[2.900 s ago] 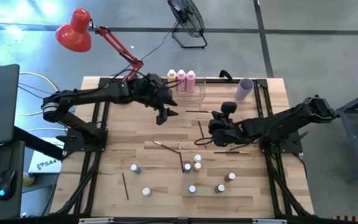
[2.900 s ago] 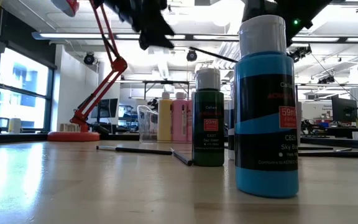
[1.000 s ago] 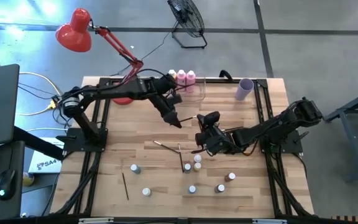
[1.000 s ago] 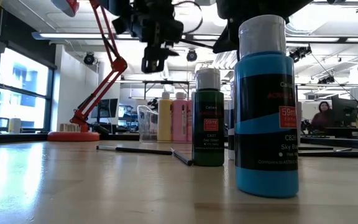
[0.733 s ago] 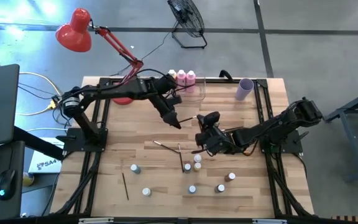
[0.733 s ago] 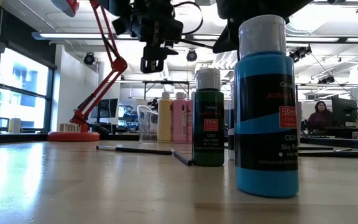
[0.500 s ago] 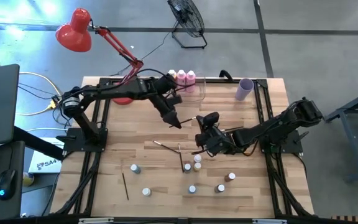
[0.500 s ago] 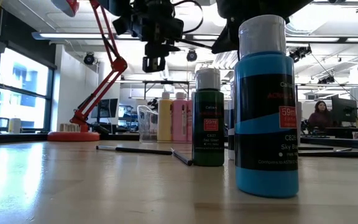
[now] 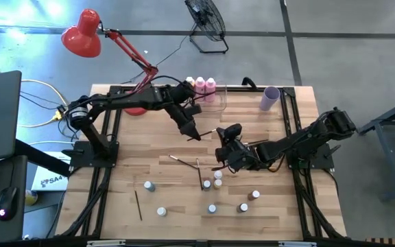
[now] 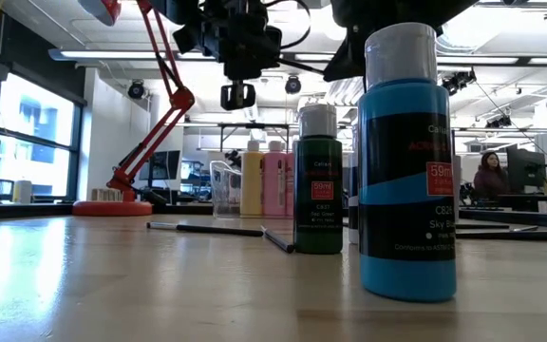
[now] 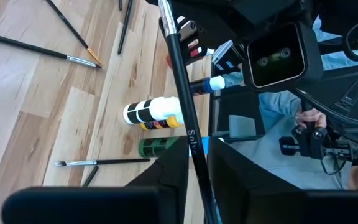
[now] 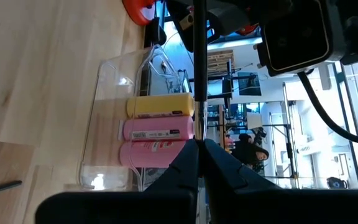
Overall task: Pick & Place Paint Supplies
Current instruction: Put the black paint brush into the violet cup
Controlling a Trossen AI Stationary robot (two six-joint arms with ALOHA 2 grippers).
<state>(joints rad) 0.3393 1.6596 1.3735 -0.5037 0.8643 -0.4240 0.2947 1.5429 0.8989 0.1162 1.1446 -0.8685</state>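
A thin dark paintbrush (image 9: 208, 130) hangs in the air over the table's middle, held by my right gripper. My left gripper (image 9: 195, 134) reaches in from the far left and is part open around it. My right gripper (image 9: 219, 132) comes from the right and is shut on the same brush. Several tiny white-capped bottles (image 9: 212, 180) stand on the near half of the table. More brushes (image 9: 182, 161) lie flat among them. Pink and yellow bottles (image 9: 201, 84) stand in the clear bin (image 9: 214, 96) at the far edge. My left gripper has the brush's black lettered shaft (image 11: 190, 140) between its two part-open fingers (image 11: 173, 180), not yet pinched. The shaft runs on from the fingers toward my right gripper. The brush is lifted clear of the table. My right gripper pinches the same brush's silver ferrule between its two shut fingers (image 12: 185, 162). The shaft runs straight on from the fingers toward my left arm. The brush is clear of the table.
A lilac cup (image 9: 270, 97) lies at the far right. A red desk lamp (image 9: 81, 33) reaches past the far left corner. In the low view, a blue bottle (image 10: 408, 161) and a green bottle (image 10: 318, 180) stand close to the camera. A person sits in the room behind.
My left gripper's fingers have closed in on the brush shaft, not yet holding it while staying above the table's middle. My right gripper has moved sideways and a little up, shut on the brush, which has stayed lifted.
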